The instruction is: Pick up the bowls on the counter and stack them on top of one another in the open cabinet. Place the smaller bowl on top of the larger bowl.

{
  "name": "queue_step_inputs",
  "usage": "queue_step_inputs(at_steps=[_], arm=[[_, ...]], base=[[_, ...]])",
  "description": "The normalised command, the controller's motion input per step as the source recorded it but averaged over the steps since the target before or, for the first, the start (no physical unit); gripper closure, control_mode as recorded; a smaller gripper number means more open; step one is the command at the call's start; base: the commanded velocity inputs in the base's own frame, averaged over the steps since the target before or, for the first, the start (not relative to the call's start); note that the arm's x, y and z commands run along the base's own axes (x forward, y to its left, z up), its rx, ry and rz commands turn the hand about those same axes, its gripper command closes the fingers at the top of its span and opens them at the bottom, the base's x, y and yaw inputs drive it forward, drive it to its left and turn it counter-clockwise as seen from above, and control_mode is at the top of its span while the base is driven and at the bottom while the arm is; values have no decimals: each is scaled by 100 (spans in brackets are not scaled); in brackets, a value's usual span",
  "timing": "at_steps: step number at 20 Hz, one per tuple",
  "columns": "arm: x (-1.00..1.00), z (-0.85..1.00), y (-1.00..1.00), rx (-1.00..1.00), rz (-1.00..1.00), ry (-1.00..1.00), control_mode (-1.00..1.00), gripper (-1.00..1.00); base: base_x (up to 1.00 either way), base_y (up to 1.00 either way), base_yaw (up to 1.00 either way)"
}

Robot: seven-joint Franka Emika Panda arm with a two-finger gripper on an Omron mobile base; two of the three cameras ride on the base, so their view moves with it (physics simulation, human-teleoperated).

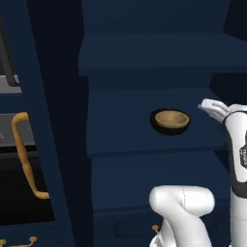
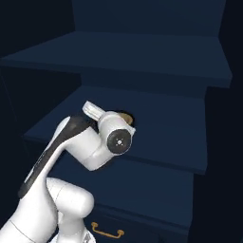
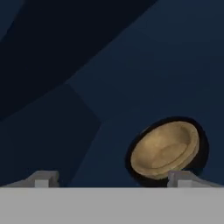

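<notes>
The smaller bowl (image 1: 171, 118), tan wood with a lighter inside, sits nested in the larger bowl (image 1: 156, 123), whose glossy black rim shows around it. Both rest on the middle shelf of the open cabinet (image 1: 120, 130). In the hand view the smaller bowl (image 3: 165, 149) lies inside the larger bowl (image 3: 204, 146), just beyond my right fingertip. My gripper (image 3: 113, 179) is open, fingertips wide apart with nothing between them, drawn back from the bowls. In the right base view my wrist covers most of the smaller bowl (image 2: 126, 115).
A higher shelf (image 1: 154, 53) overhangs the one with the bowls. The dark navy cabinet door (image 1: 43, 120) stands at the left beside a brass-orange handle (image 1: 24, 154). A drawer handle (image 2: 107, 231) sits below the shelves. The shelf (image 2: 171, 128) runs on to the right of the bowls.
</notes>
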Motion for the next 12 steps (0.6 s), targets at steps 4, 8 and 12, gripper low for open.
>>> queue_step_inputs(at_steps=[4, 8, 12], arm=[[-100, 93, 100, -36, 13, -33, -100, -100], [-65, 19, 73, -26, 19, -20, -100, -100], [2, 0, 0, 0, 0, 1, -100, -100]], base=[[0, 0, 0], [0, 0, 0], [0, 0, 0]])
